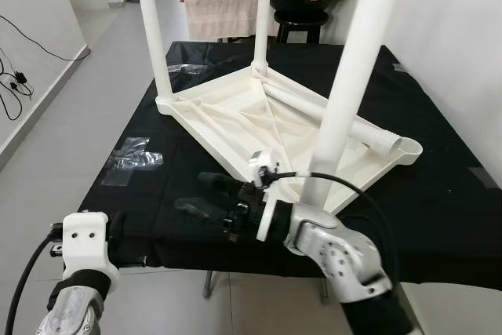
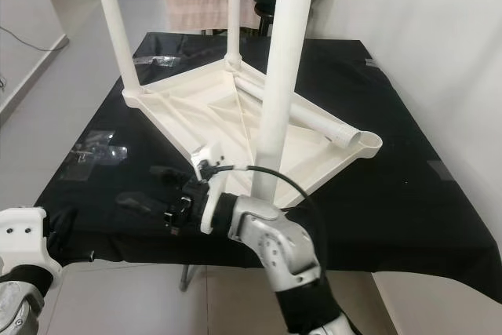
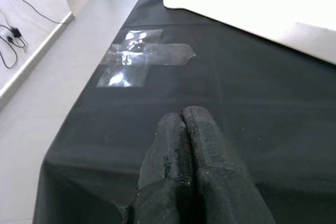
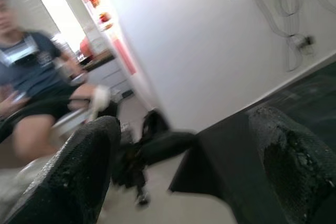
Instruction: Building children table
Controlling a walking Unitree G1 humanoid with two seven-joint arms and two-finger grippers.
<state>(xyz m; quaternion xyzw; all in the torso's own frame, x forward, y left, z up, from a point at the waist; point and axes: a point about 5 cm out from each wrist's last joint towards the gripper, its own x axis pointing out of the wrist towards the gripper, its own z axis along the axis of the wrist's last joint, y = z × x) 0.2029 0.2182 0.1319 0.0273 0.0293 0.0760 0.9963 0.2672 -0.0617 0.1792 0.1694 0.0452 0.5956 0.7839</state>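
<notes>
On the black-draped surface (image 1: 439, 217), a white children's table (image 1: 267, 119) lies upside down with three legs (image 1: 350, 76) standing up and a fourth leg (image 1: 345, 125) lying loose in its underside. The right gripper (image 1: 205, 196) hovers at the near edge, fingers spread apart. The left gripper (image 3: 188, 145), fingers pressed together, rests low near clear tape (image 3: 142, 59). The right wrist view catches a blurred seated person (image 4: 37, 87).

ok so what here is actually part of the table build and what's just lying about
Part of the build:
- white tabletop, upside down
- three upright legs
- loose leg lying on it

The robot's own hands:
- right gripper, open
- left gripper, shut

Lying about:
- clear tape on black cloth
- wall cables
</notes>
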